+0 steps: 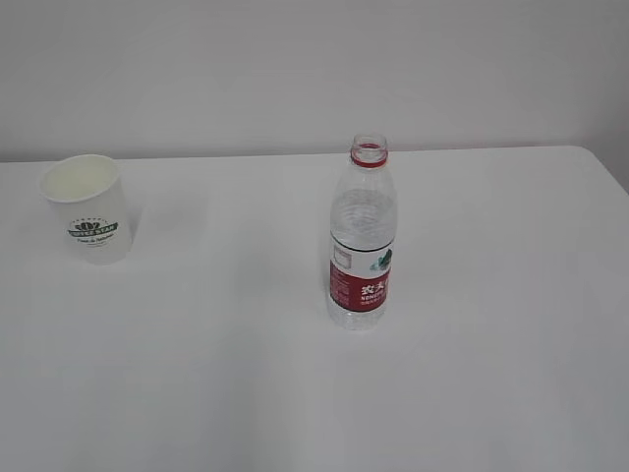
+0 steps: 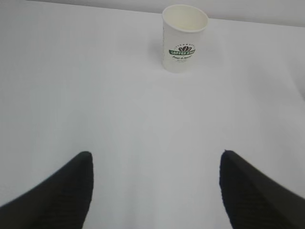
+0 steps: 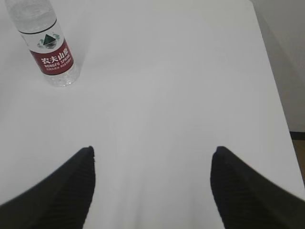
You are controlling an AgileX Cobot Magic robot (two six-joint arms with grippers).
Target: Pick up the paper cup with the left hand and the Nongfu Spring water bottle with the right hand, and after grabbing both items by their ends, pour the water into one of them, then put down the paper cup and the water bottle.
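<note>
- Bare white table [image 1: 246, 393] fills the foreground of the exterior view, with neither arm reaching into that view; both task objects stand upright on it, well apart from each other.
- Next in size, the Nongfu Spring water bottle [image 1: 362, 236] stands a little right of centre, uncapped, its long axis vertical, clear water [image 1: 363, 211] showing above the red label.
- From the right wrist camera, the bottle [image 3: 47, 45] sits at about 11 o'clock from the right hand [image 3: 152, 157], well apart from it and off to the left of the line between the two dark fingers [image 3: 62, 191], which stand spread wide and grasp nothing.
- My reading: this arm must go forward and swing left before the jaws can straddle the bottle, so the offset is the thing to correct first.
- Smaller, the paper cup [image 1: 88, 206] stands at the far left of the table, mouth up, logo facing the room.
- From the left wrist camera, the cup [image 2: 183, 38] lies at roughly 12 o'clock, barely toward 1, from the left hand [image 2: 156, 160], also well apart; these fingers [image 2: 57, 195] too are spread wide and empty.
- Judging by that, the left arm has the straighter approach: nearly dead ahead, with the cup already almost centred between the jaws.
- Neither object is touched yet, so the task looks to be at its very start.
</note>
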